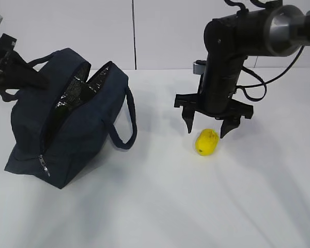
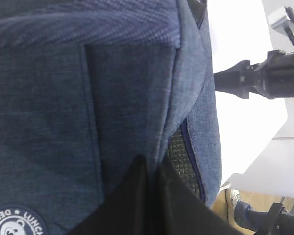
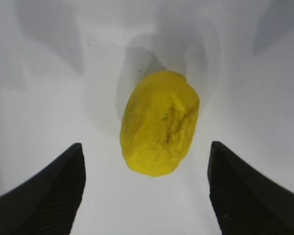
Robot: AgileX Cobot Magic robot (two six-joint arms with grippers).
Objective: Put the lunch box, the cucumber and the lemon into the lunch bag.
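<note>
White desk [image 1: 160, 206] runs back to a pale wall, and very little stands on it. Of the three items to pack, only the lemon [image 1: 206, 142] is in sight: it lies on the bare desk right of centre, well apart from the lunch bag [image 1: 67, 124]. No lunch box or cucumber shows anywhere on the surface. They may already be inside the bag, but its interior is dark and only the glossy black lining shows at the mouth, so that is a guess.

Directly above the lemon hangs the right claw [image 1: 208, 129], spread wide and grasping nothing. In the right wrist view the fruit sits between its two dark fingertips [image 3: 54, 191], touching neither. So the lemon looks like the step in hand, with the pick not yet made.

The bag leans on the left of the desk, zipper undone and top gaping toward the lemon, one loop handle [image 1: 125, 121] hanging down its near side. The left claw [image 1: 13, 72] is clenched at the bag's far upper edge, on the fabric or the other handle, I cannot tell which; I judge it is propping the mouth up.

Nothing lies between lemon and bag. The hanging handle and the slanted, narrow opening are the likely snags for the drop.
</note>
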